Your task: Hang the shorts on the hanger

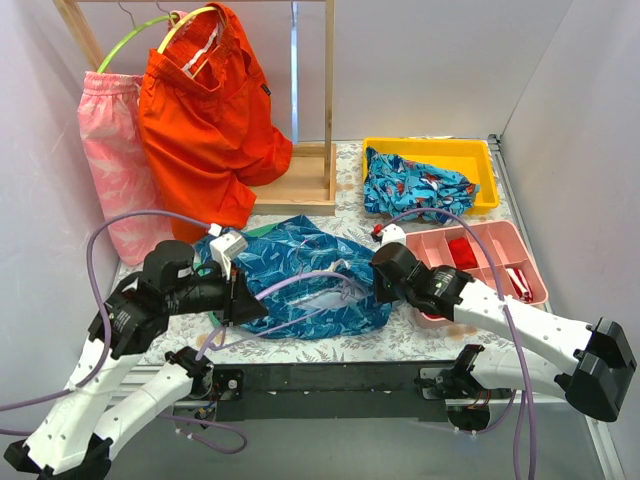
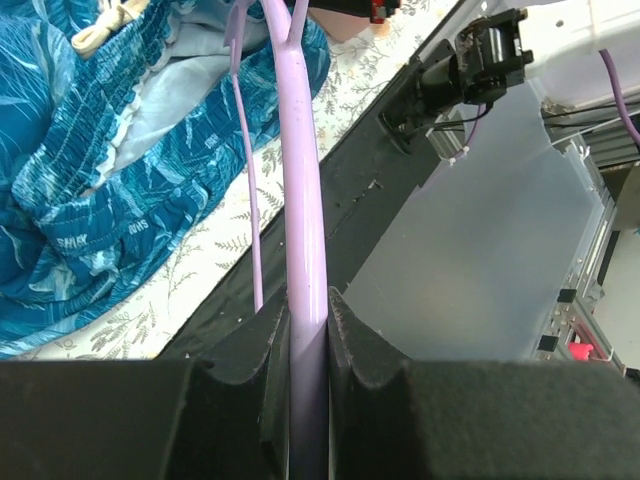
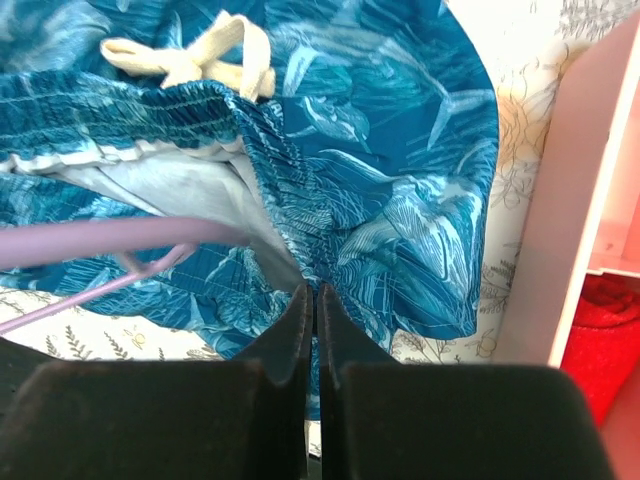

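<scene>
The teal leaf-print shorts point(image 1: 300, 250) lie spread on the table between my arms, waistband open toward the near edge. The lavender hanger point(image 1: 305, 278) lies across the waist opening. My left gripper point(image 1: 243, 303) is shut on one end of the hanger's thick bar point(image 2: 300, 180), with the shorts point(image 2: 90, 150) just beyond it. My right gripper point(image 1: 377, 272) is shut on the shorts' elastic waistband point(image 3: 300, 230) at the right side. In the right wrist view the hanger point(image 3: 100, 240) runs into the waist opening, and the cream drawstring point(image 3: 200, 60) lies on top.
A wooden rack point(image 1: 329, 100) at the back holds orange shorts point(image 1: 210, 120) and pink shorts point(image 1: 115, 160) on yellow-green hangers point(image 1: 150, 25). A yellow tray point(image 1: 480, 155) holds a blue speckled garment point(image 1: 415, 185). A pink divided tray point(image 1: 500, 235) sits right of my right gripper.
</scene>
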